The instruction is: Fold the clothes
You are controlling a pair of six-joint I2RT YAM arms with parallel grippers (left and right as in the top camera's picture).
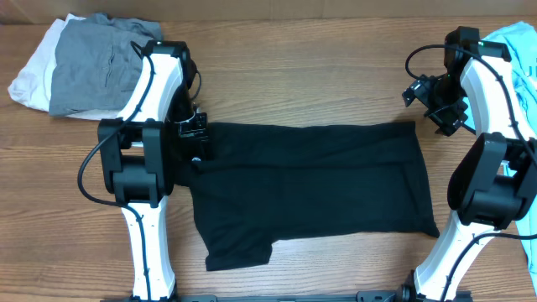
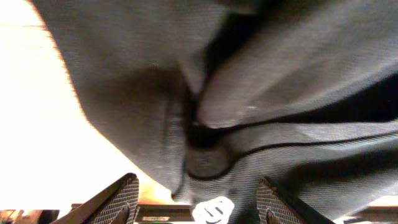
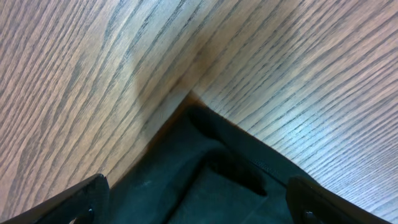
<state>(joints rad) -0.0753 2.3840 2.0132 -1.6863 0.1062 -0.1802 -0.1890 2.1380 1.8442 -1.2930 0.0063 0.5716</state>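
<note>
Black shirt (image 1: 319, 180): we see it laid out on the wooden table (image 1: 294, 75).
Left gripper (image 2: 196, 182): released, at its bunched edge.
Right gripper (image 3: 198, 183): released, above its corner.

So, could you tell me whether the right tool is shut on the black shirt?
No, the right tool stands wide open above the shirt, whose corner lies ungripped on the table.

4 garments on 1 table (image 1: 294, 75): 1 black shirt (image 1: 319, 180), 1 grey garment (image 1: 96, 67), 1 white garment (image 1: 32, 74), 1 light blue garment (image 1: 522, 46). 2 arms: left arm (image 1: 147, 159), right arm (image 1: 491, 172). 2 claws: left claw (image 1: 195, 134), right claw (image 1: 445, 113).
</note>
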